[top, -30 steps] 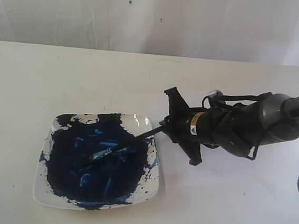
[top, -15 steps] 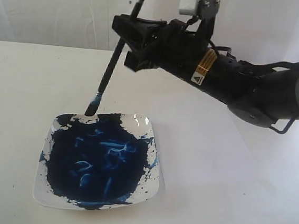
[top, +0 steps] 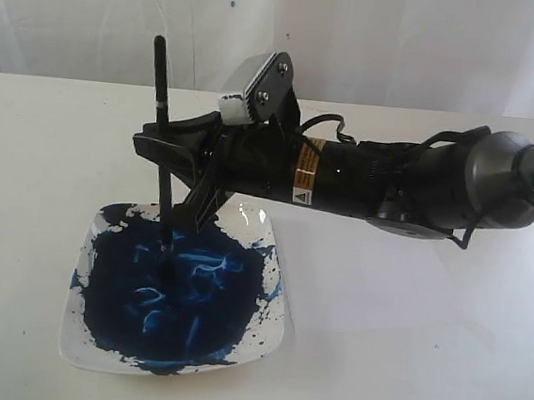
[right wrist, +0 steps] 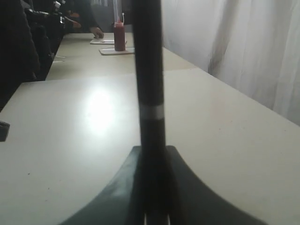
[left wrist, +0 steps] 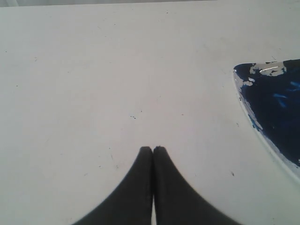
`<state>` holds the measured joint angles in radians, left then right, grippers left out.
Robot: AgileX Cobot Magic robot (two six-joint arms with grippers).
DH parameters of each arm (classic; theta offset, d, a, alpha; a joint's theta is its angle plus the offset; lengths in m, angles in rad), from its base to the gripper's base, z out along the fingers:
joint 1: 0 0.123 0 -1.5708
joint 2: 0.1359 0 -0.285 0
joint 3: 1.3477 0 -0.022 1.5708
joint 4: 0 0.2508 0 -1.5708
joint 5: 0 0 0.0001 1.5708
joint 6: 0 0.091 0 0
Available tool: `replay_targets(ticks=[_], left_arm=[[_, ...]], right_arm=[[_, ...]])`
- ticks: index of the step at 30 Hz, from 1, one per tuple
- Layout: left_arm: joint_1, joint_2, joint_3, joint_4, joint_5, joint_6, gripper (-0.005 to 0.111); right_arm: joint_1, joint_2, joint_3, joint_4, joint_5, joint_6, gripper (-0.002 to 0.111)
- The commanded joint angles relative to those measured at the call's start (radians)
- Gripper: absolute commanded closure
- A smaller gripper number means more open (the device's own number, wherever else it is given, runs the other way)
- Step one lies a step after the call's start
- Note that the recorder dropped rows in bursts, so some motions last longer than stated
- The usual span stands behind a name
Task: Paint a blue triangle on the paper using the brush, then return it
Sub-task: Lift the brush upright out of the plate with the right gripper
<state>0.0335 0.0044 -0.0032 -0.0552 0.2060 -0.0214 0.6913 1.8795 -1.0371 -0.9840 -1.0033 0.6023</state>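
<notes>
Upright now, brush dips into dish; right fingers clamp it.

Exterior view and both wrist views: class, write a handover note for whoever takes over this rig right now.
Right pincer: shut on the brush, held nearly upright, bristle end down in the blue paint of the dish.
Left pincer: shut, empty, above the table beside the dish.
Paper: cannot be made out clearly; no blue triangle shows anywhere.
Done: brush in hand, taking on paint.
Left: paint the triangle on the paper, then return the brush.
</notes>
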Motion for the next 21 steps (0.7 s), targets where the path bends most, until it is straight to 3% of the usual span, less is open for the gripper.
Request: replay_targets(ticks=[1,21], left_arm=[[0.003,-0.004,0.003,-0.01,-0.003,-0.001,0.107],[0.003,-0.004,0.003,-0.01,-0.003,-0.001,0.107]], right_arm=[[0.006,0.018,-0.007,0.003,0.009,-0.008,0.108],[0.006,-0.138,-0.009,0.094,0.007,0.024,0.108]])
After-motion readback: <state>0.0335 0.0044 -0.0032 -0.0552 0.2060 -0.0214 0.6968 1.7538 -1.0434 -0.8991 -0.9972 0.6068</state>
